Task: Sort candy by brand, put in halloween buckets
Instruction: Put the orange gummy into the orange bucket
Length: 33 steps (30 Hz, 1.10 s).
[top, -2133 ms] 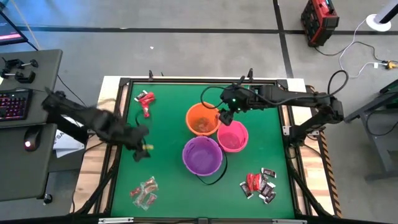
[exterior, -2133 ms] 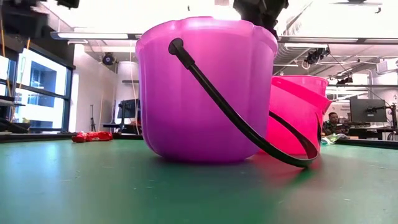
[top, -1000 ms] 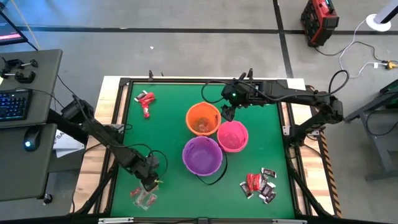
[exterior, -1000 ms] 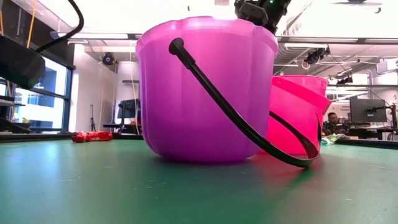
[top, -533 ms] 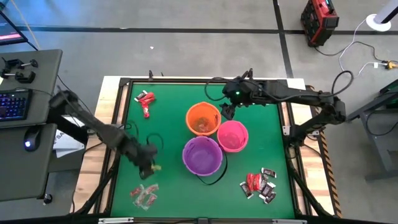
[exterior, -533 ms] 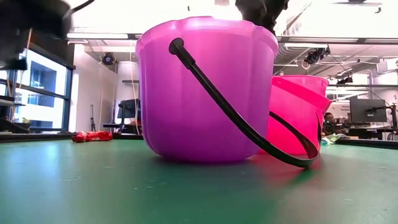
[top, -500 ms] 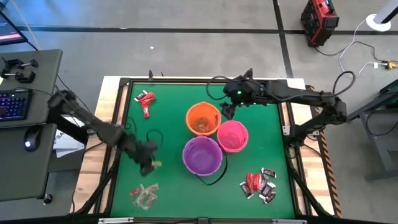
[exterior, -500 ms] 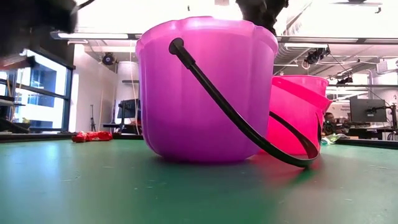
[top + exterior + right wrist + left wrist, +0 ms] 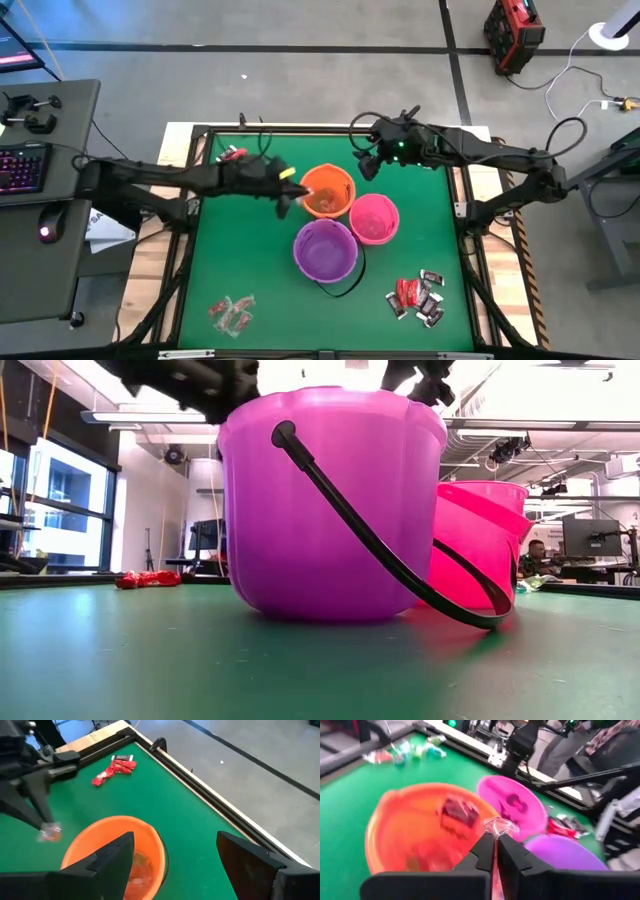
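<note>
Left pincer (image 9: 495, 851), candy (image 9: 498, 826), now beside orange bucket (image 9: 327, 192)

No readable text anywhere. Candy wrappers (image 9: 417, 296) too small to make out a brand. Buckets carry no lettering.

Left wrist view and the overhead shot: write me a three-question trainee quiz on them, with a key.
1. True or false: the left gripper is shut on a candy.
2. Which bucket is that gripper beside in the high view? A) purple bucket B) orange bucket C) pink bucket
3. Fill in: the right gripper hovers with its fingers ____.

Key: 1 true; 2 B; 3 open.
</note>
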### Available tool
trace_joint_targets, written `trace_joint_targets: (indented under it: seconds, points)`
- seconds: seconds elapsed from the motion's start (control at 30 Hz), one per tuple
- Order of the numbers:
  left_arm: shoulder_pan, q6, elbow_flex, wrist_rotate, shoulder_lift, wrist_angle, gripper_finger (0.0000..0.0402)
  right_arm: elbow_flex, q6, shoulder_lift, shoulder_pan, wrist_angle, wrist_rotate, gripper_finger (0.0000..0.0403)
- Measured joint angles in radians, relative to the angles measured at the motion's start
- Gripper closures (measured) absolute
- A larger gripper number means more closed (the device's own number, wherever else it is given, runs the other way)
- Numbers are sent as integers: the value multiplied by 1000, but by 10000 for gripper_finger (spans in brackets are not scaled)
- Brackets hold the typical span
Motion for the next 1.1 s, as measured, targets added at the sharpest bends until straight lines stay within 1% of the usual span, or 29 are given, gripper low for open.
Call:
trace_joint_targets:
  seconds: [0.13, 0.23, 0.3, 0.47, 0.6, 0.67, 0.73, 0.8, 0.83, 0.9, 0.93, 1.03, 1.1]
  points:
    - [20, 95, 79, -3, 125, 34, 380, 0, 25, 0, 0, 0, 31, 126]
    - [21, 158, 129, 1, 191, 38, 345, 0, 28, 0, 0, -1, 52, 126]
    - [21, 170, 154, 7, 220, 23, 316, 0, 45, 0, 0, -8, 56, 126]
    - [22, 153, 175, 33, 224, -62, 238, 0, 104, 0, 0, -36, 60, 126]
    - [33, 105, 176, 126, 203, -115, 200, 0, 154, 0, 0, -69, 73, 126]
    - [38, 92, 176, 156, 198, -142, 192, 0, 187, 0, 0, -87, 99, 126]
    - [45, 87, 176, 182, 189, -184, 189, 0, 258, 0, -2, -113, 138, 126]
    - [55, 86, 175, 206, 163, -215, 189, 0, 427, 0, -10, -176, 195, 126]
    - [60, 88, 175, 212, 142, -227, 190, 0, 520, 0, -18, -217, 207, 126]
    - [75, 112, 175, 212, 85, -241, 191, 0, 663, 6, -37, -292, 200, 126]
    - [82, 128, 175, 212, 57, -238, 192, 0, 701, 11, -48, -326, 188, 126]
    - [117, 146, 175, 183, -26, -229, 192, 0, 734, 45, -101, -408, 144, 126]
    - [145, 148, 175, 163, -69, -229, 192, 0, 693, 75, -164, -408, 89, 126]
